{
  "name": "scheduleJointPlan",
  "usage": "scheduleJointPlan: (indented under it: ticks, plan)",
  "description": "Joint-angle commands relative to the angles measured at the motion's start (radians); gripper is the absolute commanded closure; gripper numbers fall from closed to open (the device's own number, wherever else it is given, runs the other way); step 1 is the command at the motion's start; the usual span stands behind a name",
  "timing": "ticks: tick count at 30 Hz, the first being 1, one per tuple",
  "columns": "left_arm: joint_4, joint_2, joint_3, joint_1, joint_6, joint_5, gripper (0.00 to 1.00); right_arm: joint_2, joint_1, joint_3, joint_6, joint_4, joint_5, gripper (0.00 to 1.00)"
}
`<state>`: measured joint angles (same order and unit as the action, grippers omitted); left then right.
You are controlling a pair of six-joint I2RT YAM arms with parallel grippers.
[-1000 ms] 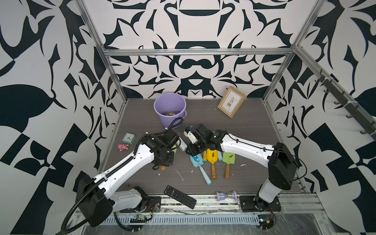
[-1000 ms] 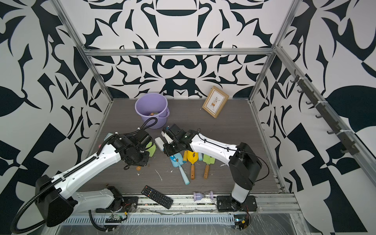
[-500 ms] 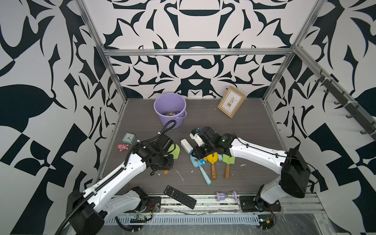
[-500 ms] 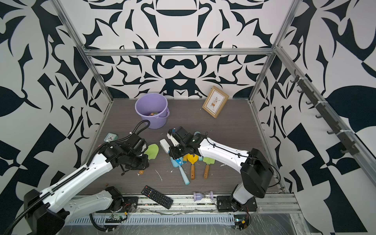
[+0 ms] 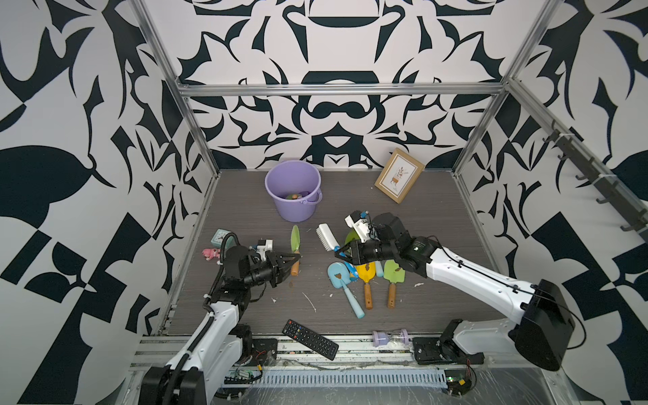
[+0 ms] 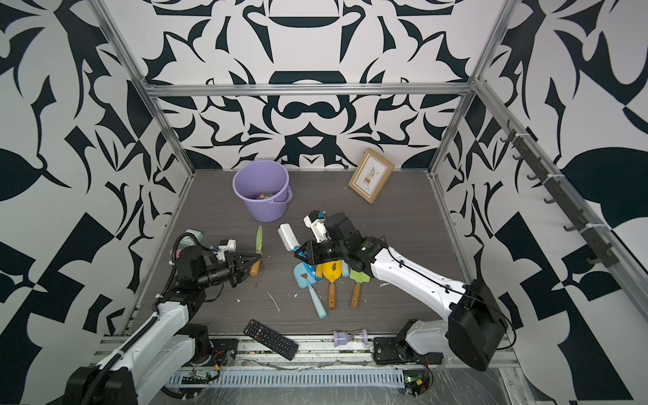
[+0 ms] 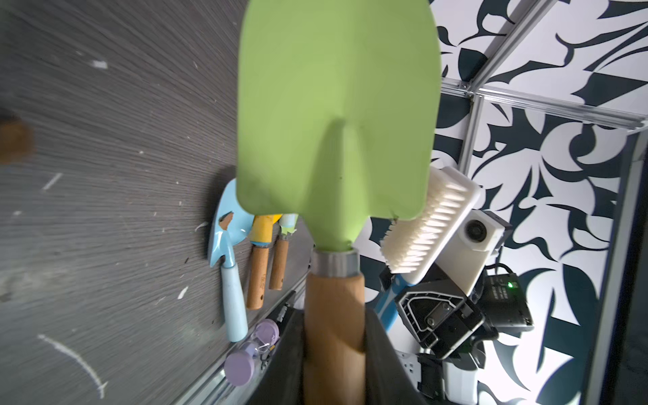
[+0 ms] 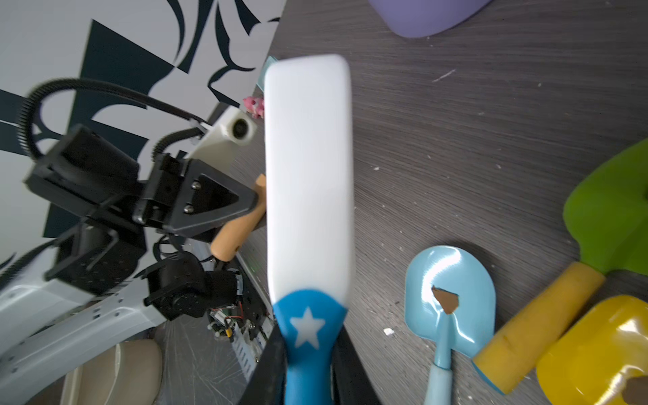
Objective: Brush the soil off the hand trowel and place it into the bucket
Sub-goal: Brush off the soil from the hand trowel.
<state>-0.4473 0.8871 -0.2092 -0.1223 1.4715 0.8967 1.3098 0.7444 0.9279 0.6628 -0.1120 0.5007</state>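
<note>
**Top views.** In both top views the left gripper [image 5: 294, 260] is clamped on the wooden handle of the trowel [image 5: 295, 238]. The green blade is edge-on to the camera and points toward the bucket [image 5: 294, 210]. The trowel is outside the bucket, over the table [image 5: 245, 196]. The right gripper [image 5: 338, 255] is closed on the blue handle of the brush [image 5: 324, 236], whose white head points toward the trowel, with a gap between them. One crumb of soil [image 5: 291, 284] lies on the table near the left gripper. A blue trowel [image 5: 338, 275], a yellow trowel [image 5: 364, 277] and a second green trowel [image 5: 393, 277] lie side by side under the right arm.

**Left wrist view.** This view alone shows the full face of the trowel [image 7: 336, 105]. The blade is pale green and smooth, with no clumps and only a faint dark smudge near one lower corner. The fingers [image 7: 382, 350] flank the wooden handle. The brush [image 7: 427, 224] shows its bristles at the opposite corner of the blade; whether they touch cannot be determined.

**Right wrist view.** Only the plain white back of the brush [image 8: 308, 175] is visible, and the bristles are hidden. The blue handle, marked with a white star, sits between the fingers [image 8: 266, 371]. The brush hides the green blade. A brown clump sits on the blue trowel [image 8: 466, 273].
</note>
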Motion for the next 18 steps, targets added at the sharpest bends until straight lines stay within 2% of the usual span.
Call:
scheduleJointPlan:
  ticks: [1,5,6,11,18]
  plan:
    - [-0.564,0.056,0.022,0.007,0.269,0.107,1.0,-0.031,-0.025,-0.032,0.137,0.265,0.09,1.0]
    - [-0.931,0.216,0.048,0.013,0.406,0.13,1.0,-0.029,-0.033,-0.047,0.219,0.381,0.116,1.0]
    - [-0.978,0.261,0.051,0.018,0.429,0.149,1.0,-0.032,-0.033,-0.047,0.225,0.391,0.113,1.0]
    - [-0.977,0.296,0.051,0.019,0.396,0.171,1.0,-0.032,-0.034,-0.035,0.24,0.406,0.117,1.0]
    - [-0.975,0.279,0.035,0.021,0.407,0.159,1.0,0.038,-0.027,-0.071,0.349,0.578,0.151,1.0]
